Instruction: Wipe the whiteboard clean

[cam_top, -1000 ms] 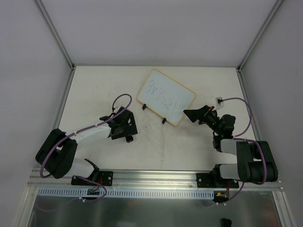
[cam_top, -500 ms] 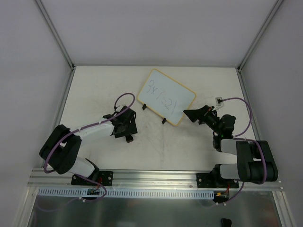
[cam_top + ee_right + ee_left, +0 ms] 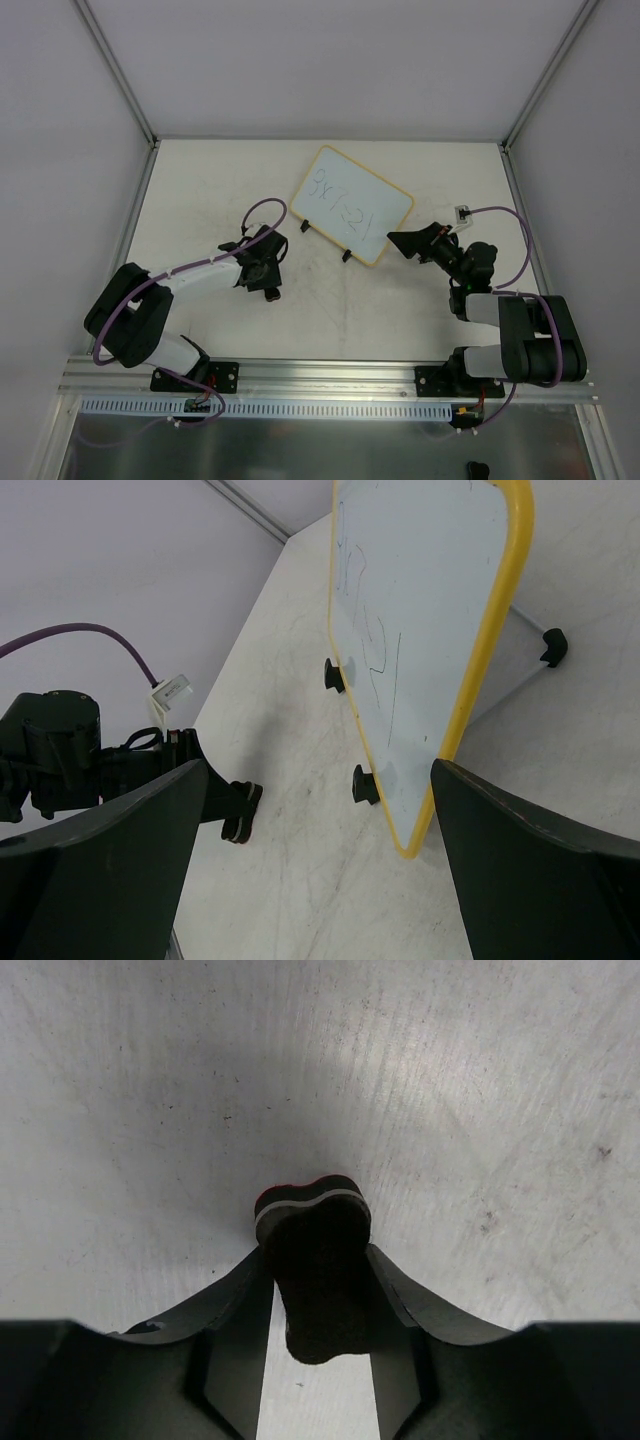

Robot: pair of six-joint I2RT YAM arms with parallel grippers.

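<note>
1. step in hand: picking up the eraser. the left gripper, centre-left of the top view, is narrowed onto the black eraser block, touching both its sides.
2. the whiteboard sits upper centre, its writing unerased. the right gripper gapes wide and empty beside its lower-right corner.
3. next, as i judge it: lift the block, carry it up-right and wipe flat.
</note>
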